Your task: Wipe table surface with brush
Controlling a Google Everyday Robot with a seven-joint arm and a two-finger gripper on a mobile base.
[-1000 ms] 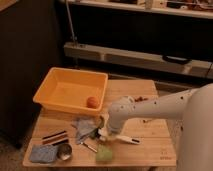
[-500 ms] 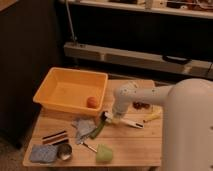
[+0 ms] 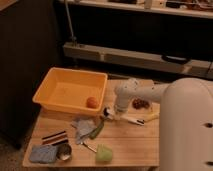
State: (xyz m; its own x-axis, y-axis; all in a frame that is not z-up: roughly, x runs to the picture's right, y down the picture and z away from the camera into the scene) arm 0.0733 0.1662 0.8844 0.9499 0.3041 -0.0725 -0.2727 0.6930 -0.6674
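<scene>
Table surface bears tub, cloth, cup, brush; gripper low over brush.

My gripper is low over the table surface, just right of the tub.

- My arm: smooth white shell, apparently plastic, slight sheen.
- Table surface: pale wooden planks, matt.
- Brush: the handle appears to be smooth white plastic. I cannot judge the bristle texture.
- Tub: orange-yellow plastic, smooth, faintly glossy.
- Grey cloth: crumpled, soft, matt.
- Blue-grey pad: matt, cloth-like.
- Small round cup: looks like shiny metal.
</scene>
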